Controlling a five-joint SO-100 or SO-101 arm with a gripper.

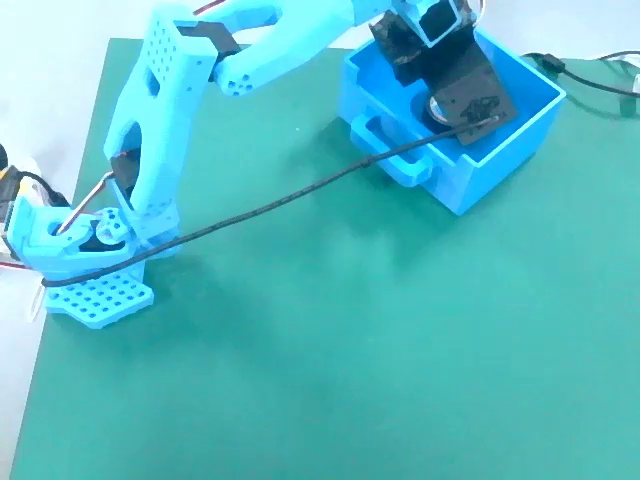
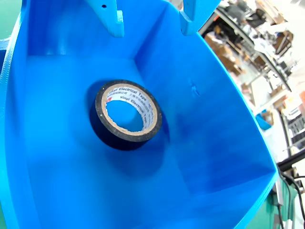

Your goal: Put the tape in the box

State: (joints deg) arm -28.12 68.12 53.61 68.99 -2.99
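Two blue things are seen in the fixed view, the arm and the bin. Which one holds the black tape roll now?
The blue box, not the arm. The tape lies flat on the box floor in the wrist view, and the gripper above it is open and apart from it.

A green mat (image 1: 330,350) covers the desk (image 1: 40,90), whose white surface shows as a strip along the mat's left edge in the fixed view. A black cable (image 1: 250,215) runs slantwise above the mat, from its left side up toward the right. Another dark cable (image 1: 590,75) lies across the mat's far edge at the right. In the wrist view, blurred room clutter (image 2: 267,52) fills the upper right.
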